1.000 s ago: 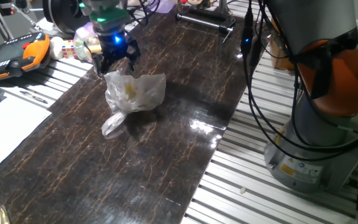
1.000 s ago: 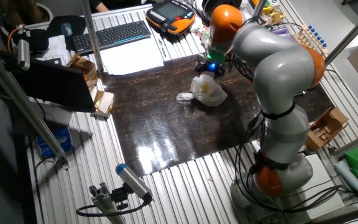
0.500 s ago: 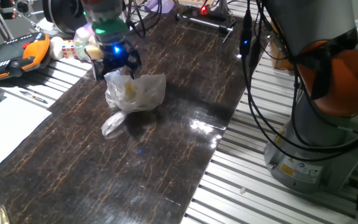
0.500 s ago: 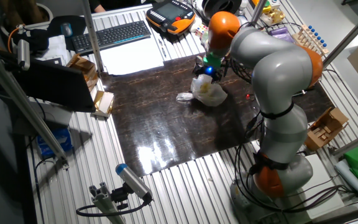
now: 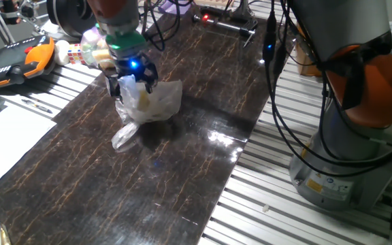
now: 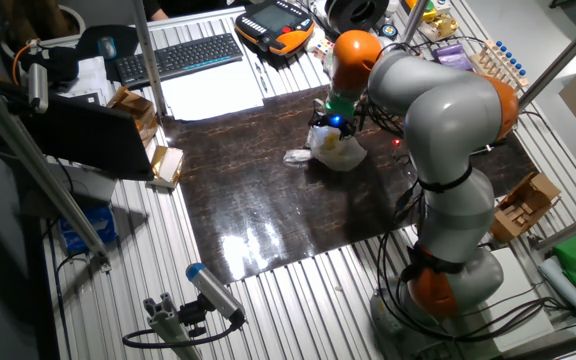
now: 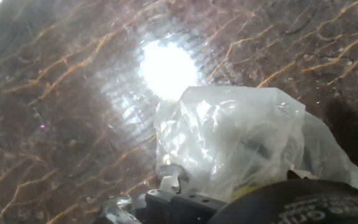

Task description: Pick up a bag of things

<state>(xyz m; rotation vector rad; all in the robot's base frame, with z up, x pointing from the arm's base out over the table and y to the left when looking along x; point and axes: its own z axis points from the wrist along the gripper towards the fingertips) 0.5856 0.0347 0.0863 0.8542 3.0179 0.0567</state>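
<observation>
The bag of things [image 5: 152, 102] is a wrinkly clear whitish plastic bag with pale yellow pieces inside. It lies on the dark marbled table top [image 5: 182, 163], its twisted tail [image 5: 123, 136] pointing toward the front left. It also shows in the other fixed view [image 6: 340, 150] and fills the lower right of the hand view [image 7: 229, 137]. My gripper [image 5: 133, 83] is low over the bag's back left part, fingers spread to either side of the plastic and not closed on it. In the hand view only the dark finger bases [image 7: 173, 205] show at the bottom edge.
An orange and black teach pendant [image 5: 12, 58] and small colourful objects [image 5: 80, 51] lie on the slatted bench to the left. White paper [image 6: 213, 92] and a keyboard [image 6: 183, 55] lie in front of the pendant. The arm's base [image 5: 359, 136] and hanging cables [image 5: 278, 82] stand to the right.
My gripper has moved almost straight down over the bag's back left part. The bag has not visibly moved.
</observation>
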